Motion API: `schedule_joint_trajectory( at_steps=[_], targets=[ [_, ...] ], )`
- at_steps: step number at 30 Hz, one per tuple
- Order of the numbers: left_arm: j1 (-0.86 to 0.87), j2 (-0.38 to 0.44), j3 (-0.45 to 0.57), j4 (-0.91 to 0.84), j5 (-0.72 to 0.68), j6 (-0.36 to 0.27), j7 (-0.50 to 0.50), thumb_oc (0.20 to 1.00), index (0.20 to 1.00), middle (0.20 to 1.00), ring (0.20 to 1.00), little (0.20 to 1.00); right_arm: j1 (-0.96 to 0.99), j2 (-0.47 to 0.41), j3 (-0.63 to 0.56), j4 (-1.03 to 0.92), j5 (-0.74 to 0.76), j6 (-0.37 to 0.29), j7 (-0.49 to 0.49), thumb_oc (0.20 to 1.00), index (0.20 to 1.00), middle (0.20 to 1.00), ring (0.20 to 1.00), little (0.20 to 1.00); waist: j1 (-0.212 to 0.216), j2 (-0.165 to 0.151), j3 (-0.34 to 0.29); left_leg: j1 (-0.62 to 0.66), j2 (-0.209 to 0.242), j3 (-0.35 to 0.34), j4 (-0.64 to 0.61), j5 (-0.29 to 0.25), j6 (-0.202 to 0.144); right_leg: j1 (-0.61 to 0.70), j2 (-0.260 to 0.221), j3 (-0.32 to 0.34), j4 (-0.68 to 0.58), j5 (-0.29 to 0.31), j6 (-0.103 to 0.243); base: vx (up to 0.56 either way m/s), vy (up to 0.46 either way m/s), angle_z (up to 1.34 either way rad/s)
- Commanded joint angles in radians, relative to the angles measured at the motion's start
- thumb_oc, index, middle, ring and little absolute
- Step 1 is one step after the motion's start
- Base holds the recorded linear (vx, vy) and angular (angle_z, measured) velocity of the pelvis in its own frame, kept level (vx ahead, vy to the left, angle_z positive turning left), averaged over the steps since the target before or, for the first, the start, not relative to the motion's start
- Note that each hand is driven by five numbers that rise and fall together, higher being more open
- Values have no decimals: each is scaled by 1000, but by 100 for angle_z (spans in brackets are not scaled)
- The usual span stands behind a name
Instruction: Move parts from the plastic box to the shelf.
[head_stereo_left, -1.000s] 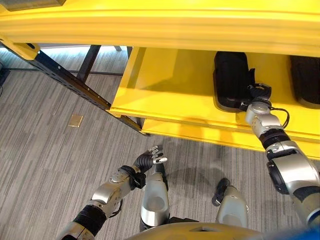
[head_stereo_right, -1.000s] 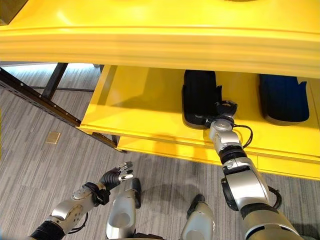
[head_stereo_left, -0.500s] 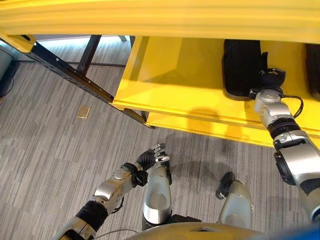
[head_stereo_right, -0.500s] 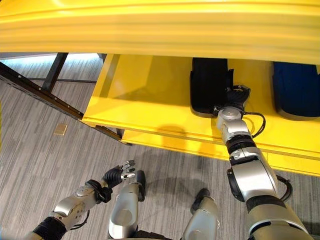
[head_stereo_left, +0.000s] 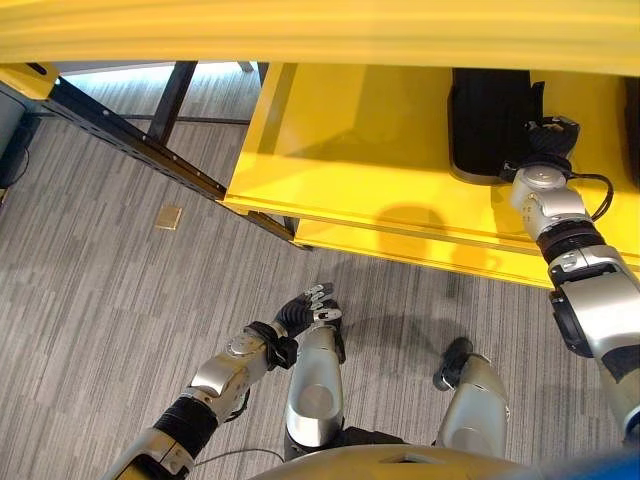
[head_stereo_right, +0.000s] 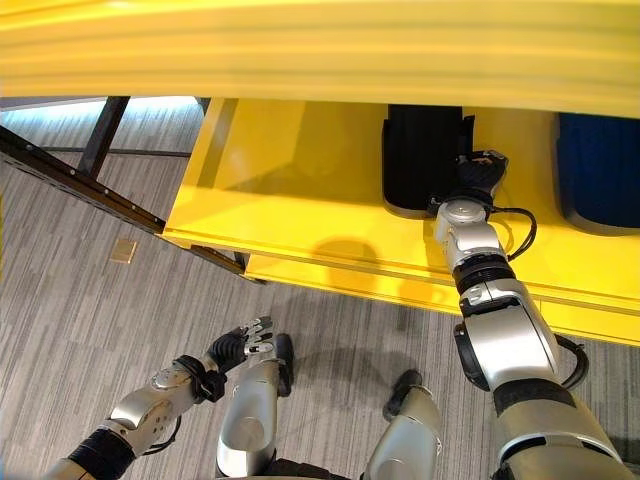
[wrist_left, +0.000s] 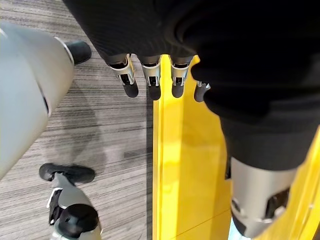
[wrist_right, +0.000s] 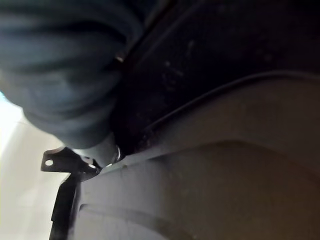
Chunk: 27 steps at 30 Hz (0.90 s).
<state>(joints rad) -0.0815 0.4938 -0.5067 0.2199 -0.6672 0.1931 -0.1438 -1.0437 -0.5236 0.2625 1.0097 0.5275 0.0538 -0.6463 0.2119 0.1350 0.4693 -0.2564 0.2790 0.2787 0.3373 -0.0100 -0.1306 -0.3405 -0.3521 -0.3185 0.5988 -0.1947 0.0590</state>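
Overhead, the right arm is stretched up onto the yellow shelf (head_stereo_left: 350, 160), its right hand (head_stereo_right: 478, 176) set against the side of a black part (head_stereo_left: 490, 120) resting on the shelf. Those fingers are curled nearly closed. The left hand (head_stereo_left: 305, 312) is held low over the grey floor (head_stereo_left: 90, 300), with fingers (wrist_left: 152, 82) seen straight and relaxed, nothing held.

black parts on the yellow shelf (head_stereo_right: 300, 200): two are counted, one mid-shelf (head_stereo_right: 420, 160), one at far right (head_stereo_right: 600, 180) | hands: two are seen, left (head_stereo_left: 305, 312), right (head_stereo_right: 478, 175) | small tan floor piece (head_stereo_left: 168, 217): one
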Motion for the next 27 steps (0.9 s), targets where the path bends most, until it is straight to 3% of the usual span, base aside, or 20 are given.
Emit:
schedule_joint_trajectory(
  at_steps=[1, 21, 23, 27],
  targets=[
    [-9, 56, -33, -43, -25, -12, 26, 1000, 1000, 1000, 1000, 1000, -123, -20, -3, -1, 110, -54, -11, 200, 200, 200, 200, 200, 22, -7, 14, 22, 63, 50, 34, -9, 20, -2, -103, -77, 50, 34, 87, 0, 0, 0],
    [-12, 49, -47, -53, -96, 4, 29, 1000, 1000, 1000, 1000, 1000, -160, -24, 20, 0, 82, -8, -38, 225, 225, 225, 225, 225, 21, -12, 17, 25, 66, 50, 46, -13, 21, 1, -105, -75, 64, 31, 86, 0, 0, 0],
    [-15, 48, -50, -61, -103, 15, 33, 1000, 1000, 1000, 1000, 1000, -161, -23, 24, -2, 58, -17, -55, 1000, 1000, 1000, 1000, 1000, 21, -13, 19, 23, 67, 48, 50, -14, 21, 0, -105, -73, 66, 30, 87, 0, 0, 0],
    [-19, 47, -61, -57, -99, 15, 16, 1000, 1000, 1000, 1000, 1000, -171, -24, 26, -1, 54, -18, -75, 1000, 1000, 1000, 1000, 1000, 21, -13, 21, 21, 68, 47, 54, -16, 22, 0, -106, -72, 66, 31, 88, 0, 0, 0]
  ],
)
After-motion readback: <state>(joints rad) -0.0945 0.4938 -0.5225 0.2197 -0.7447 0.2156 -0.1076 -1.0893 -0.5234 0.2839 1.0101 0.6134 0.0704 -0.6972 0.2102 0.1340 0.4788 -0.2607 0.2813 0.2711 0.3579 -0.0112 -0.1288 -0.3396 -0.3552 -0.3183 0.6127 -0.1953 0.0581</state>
